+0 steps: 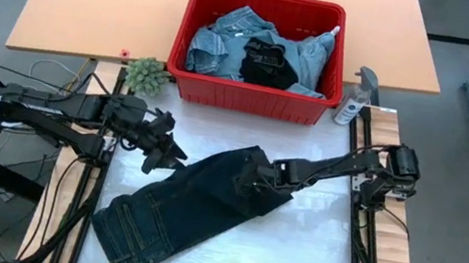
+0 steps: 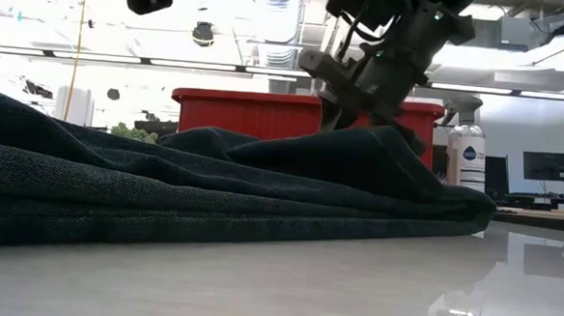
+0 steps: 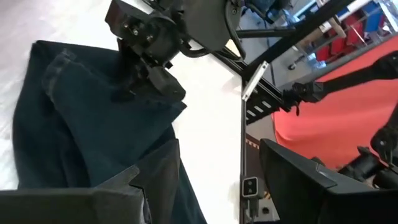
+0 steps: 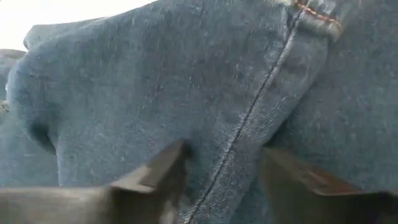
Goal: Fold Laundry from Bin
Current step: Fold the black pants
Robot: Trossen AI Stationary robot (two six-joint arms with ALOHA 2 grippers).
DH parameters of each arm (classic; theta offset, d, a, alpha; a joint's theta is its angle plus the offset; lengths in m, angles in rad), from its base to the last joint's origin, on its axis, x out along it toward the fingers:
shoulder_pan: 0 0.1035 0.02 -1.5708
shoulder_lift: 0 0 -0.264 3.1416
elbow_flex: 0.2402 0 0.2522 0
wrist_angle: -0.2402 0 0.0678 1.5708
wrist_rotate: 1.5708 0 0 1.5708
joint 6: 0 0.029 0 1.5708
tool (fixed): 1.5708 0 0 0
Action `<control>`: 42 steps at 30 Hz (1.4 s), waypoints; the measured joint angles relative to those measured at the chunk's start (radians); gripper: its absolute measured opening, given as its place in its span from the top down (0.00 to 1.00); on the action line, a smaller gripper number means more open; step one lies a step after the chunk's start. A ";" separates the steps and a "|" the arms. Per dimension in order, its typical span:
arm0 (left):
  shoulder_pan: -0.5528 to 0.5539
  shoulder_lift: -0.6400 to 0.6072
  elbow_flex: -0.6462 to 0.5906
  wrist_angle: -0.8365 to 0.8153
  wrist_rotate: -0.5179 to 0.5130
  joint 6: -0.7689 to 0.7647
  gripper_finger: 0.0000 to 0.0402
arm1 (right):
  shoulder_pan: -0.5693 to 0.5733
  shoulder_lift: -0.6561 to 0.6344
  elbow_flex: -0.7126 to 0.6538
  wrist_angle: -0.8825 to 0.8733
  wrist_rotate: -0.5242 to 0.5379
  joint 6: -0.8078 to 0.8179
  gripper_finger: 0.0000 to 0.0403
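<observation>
A pair of dark blue jeans lies slantwise on the white table top, its waist toward the near left and its leg end toward the far right. My right gripper has its fingers apart on that leg end, slanting down from the table's right. My left gripper hangs open above the table just left of the jeans, with nothing between its fingers. The red bin stands at the table's far edge and holds light blue denim and a black garment. My right gripper sets its two parted fingertips on the jeans' leg, one on each side of a stitched seam. The fingers slant down from the table's right. The cloth rises in a hump under them; whether they pinch it I cannot tell.
A small green plant stands left of the bin and a spray bottle right of it. Bare white table top lies to the right of and nearer than the jeans. Black frame rails run along both sides.
</observation>
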 joint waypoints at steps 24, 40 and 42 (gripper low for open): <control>0.005 -0.014 0.000 -0.003 -0.029 -0.050 0.48 | 0.175 0.216 0.362 0.226 -0.381 -0.487 0.89; -0.045 -0.034 0.000 -0.056 -0.006 -0.120 0.48 | 0.117 0.107 0.367 0.067 -0.462 -0.678 0.48; -0.095 -0.034 0.000 -0.091 -0.031 -0.128 0.48 | 0.126 0.098 0.363 -0.018 -0.440 -0.690 0.50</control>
